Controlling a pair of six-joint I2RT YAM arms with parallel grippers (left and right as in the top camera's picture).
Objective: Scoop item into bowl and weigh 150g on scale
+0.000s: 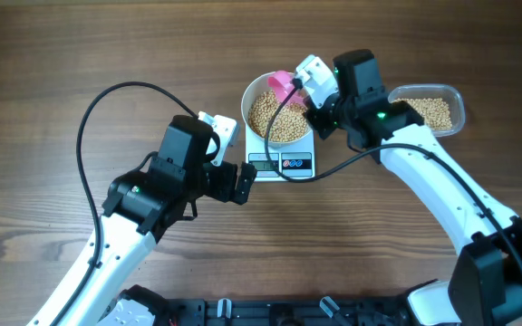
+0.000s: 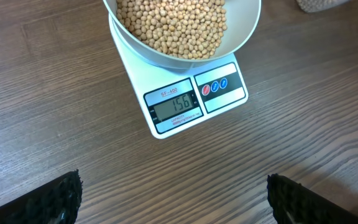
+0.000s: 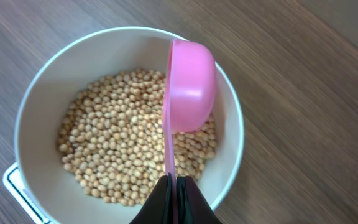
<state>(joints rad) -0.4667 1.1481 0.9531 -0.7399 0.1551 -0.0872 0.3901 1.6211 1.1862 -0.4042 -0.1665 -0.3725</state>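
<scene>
The white bowl stands on the white scale and holds a heap of tan beans. In the left wrist view the scale's display reads 156, under the bowl of beans. My right gripper is shut on the handle of a pink scoop. The scoop is turned on its side above the beans, inside the bowl's rim. My left gripper is open over bare wood in front of the scale. Nothing is between its fingers.
A clear plastic tub with more beans sits at the right, beside the right arm. The left arm lies just left of the scale. Both arms' black cables loop over the wooden table.
</scene>
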